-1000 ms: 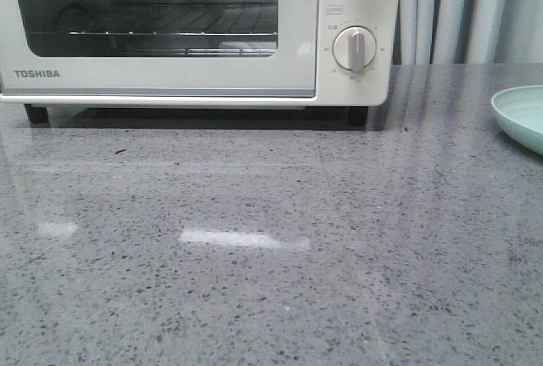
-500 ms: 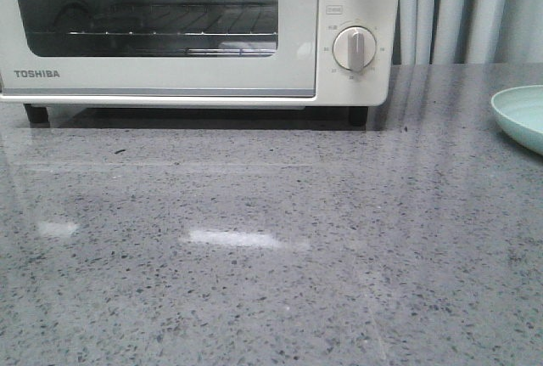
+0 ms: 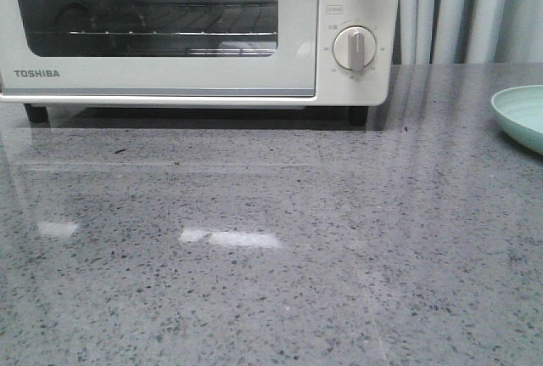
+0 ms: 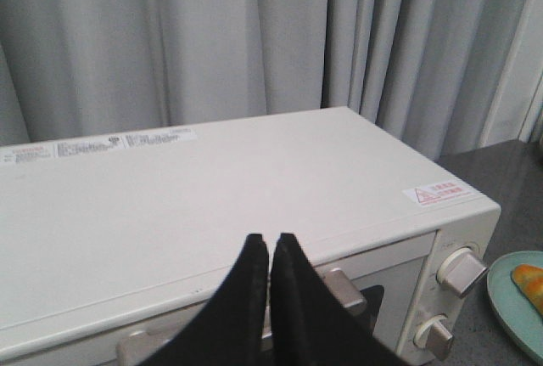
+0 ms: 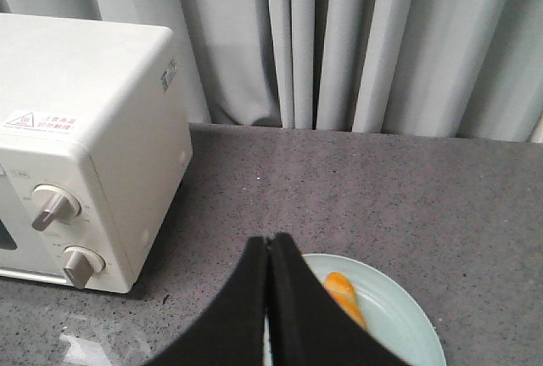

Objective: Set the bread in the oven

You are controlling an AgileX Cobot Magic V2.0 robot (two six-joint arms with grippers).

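A cream-white oven [image 3: 195, 30] is sitting at the back left of a grey speckled bench [image 3: 280, 247], its glass door closed and a wire rack [image 3: 170, 35] showing through the window. Two round dial knobs are sitting on its right-hand panel, the lower knob [image 3: 355, 48] fully in sight in the front view. Grey curtains [image 5: 356, 43] are hanging behind the bench.

At the bench's right edge a pale green plate [image 3: 519, 115] is resting, well apart from the oven. The bread [image 5: 344, 296], golden-orange with pale stripes, is lying on this plate [image 5: 399, 315]; it is not yet in the oven. The left wrist view is also catching a corner of the plate [image 4: 513, 302] with one end of the bread [image 4: 528, 281] on it.

The left gripper [image 4: 271, 243] is hovering above the oven's flat top [image 4: 212, 196], its black jaws pressed together and holding nothing. The right gripper [image 5: 270, 243] is hanging over the plate, just beside the bread, its jaws likewise closed on nothing
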